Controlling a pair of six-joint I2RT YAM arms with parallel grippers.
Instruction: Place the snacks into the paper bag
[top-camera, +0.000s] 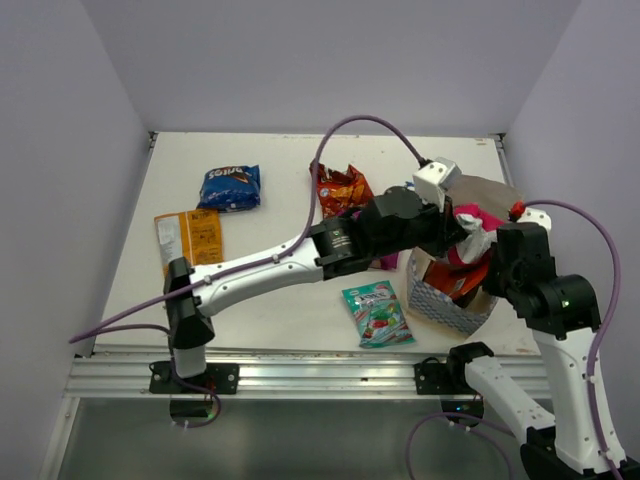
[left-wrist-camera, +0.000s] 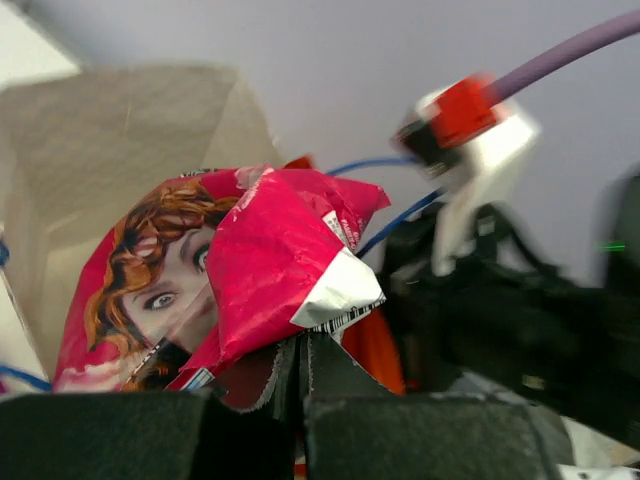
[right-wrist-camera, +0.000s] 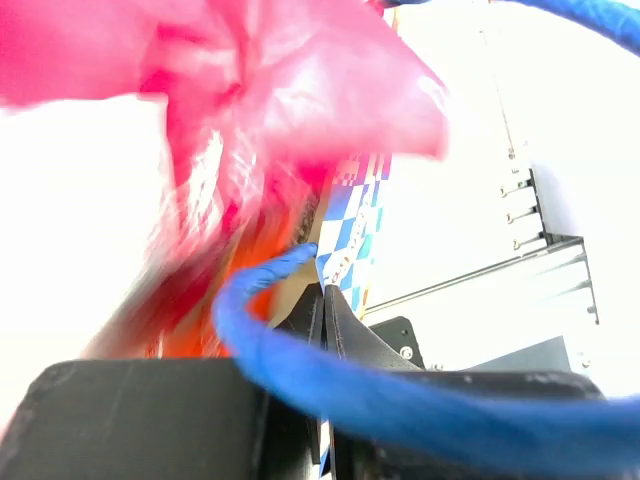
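My left gripper (top-camera: 462, 236) is shut on a pink packet (top-camera: 479, 217) and holds it over the open mouth of the paper bag (top-camera: 440, 305). In the left wrist view the packet (left-wrist-camera: 270, 260) shows a woman's face, with its edge pinched between my fingertips (left-wrist-camera: 300, 365). My right gripper (top-camera: 492, 268) is shut on the bag's rim; its view shows the jaws closed on the blue-checked wall (right-wrist-camera: 350, 240) beside the blue string handle (right-wrist-camera: 250, 325). An orange packet (top-camera: 458, 279) lies inside the bag. On the table lie a blue packet (top-camera: 230, 187), an orange packet (top-camera: 191, 238), a red-orange packet (top-camera: 343, 188) and a teal packet (top-camera: 378, 313).
The left arm (top-camera: 270, 270) stretches across the table's middle. A purplish packet edge (top-camera: 386, 262) peeks out under its wrist. The bag stands at the right near the front edge, by the metal rail (top-camera: 300, 365). Walls close in the back and both sides.
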